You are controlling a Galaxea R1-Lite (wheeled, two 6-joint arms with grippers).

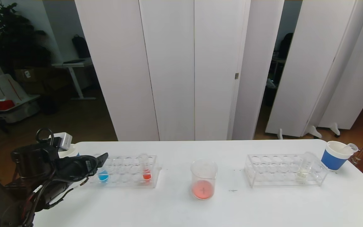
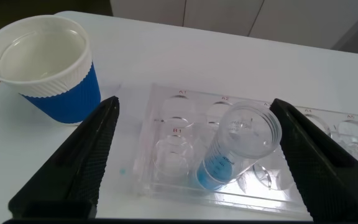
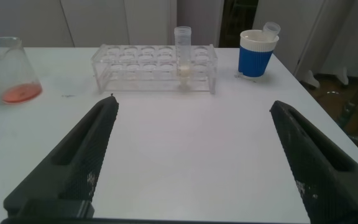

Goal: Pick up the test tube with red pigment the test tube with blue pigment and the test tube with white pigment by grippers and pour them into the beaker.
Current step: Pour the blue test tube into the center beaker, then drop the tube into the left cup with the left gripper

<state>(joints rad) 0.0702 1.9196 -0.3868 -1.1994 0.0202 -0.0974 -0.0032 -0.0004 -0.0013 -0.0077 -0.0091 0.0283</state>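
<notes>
Two clear racks (image 1: 125,171) (image 1: 284,170), two blue-banded paper cups (image 1: 336,154) (image 2: 45,68) on white table (image 1: 263,205).

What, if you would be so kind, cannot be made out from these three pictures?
- Right gripper: outside the head view; only its open fingers show in the right wrist view.
- Blue test tube: upper part hidden by the left gripper in the head view.
- Left paper cup: mostly behind the left arm in the head view.
- Beaker: cut off by the right wrist view's edge.
- White test tube: graduation marks too small to read.
</notes>
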